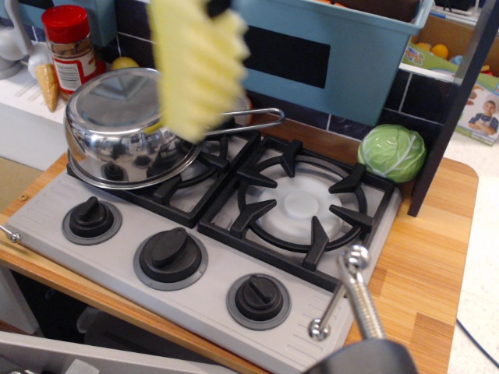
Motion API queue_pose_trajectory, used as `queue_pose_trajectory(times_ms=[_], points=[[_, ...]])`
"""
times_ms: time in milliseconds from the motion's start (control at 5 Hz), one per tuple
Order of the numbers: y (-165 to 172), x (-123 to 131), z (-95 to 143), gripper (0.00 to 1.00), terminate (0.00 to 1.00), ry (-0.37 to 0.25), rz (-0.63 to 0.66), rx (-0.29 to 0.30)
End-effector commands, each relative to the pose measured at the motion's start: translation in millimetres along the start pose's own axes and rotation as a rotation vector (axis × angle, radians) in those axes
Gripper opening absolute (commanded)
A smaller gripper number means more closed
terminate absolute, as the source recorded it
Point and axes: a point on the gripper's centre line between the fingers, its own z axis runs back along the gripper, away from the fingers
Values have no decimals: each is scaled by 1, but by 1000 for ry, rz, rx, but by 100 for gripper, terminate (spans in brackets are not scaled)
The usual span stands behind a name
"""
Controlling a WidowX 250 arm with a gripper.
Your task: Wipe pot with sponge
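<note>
The pot is a shiny steel saucepan lying upside down on the left burner of the toy stove. Its wire-loop handle points right. The sponge, pale yellow and motion-blurred, hangs in the air just right of and above the pot, overlapping its right edge. My gripper shows only as a dark bit at the top edge, shut on the sponge's upper end. Whether the sponge touches the pot cannot be told.
A green cabbage ball sits at the back right beside a black post. A red-lidded jar stands back left. A blue bin hangs behind the stove. Three black knobs line the front, and a metal clamp sticks up.
</note>
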Motion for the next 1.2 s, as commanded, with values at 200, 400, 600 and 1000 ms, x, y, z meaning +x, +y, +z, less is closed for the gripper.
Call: queue_pose_trajectory(times_ms=[200, 400, 600, 1000], points=[[67, 5, 4, 0, 0, -111, -8, 94], [70, -1, -6, 0, 0, -114, -9, 164], [63, -2, -15, 0, 0, -100, 28, 259], [36, 0, -21, 0, 100, -86, 47, 214]])
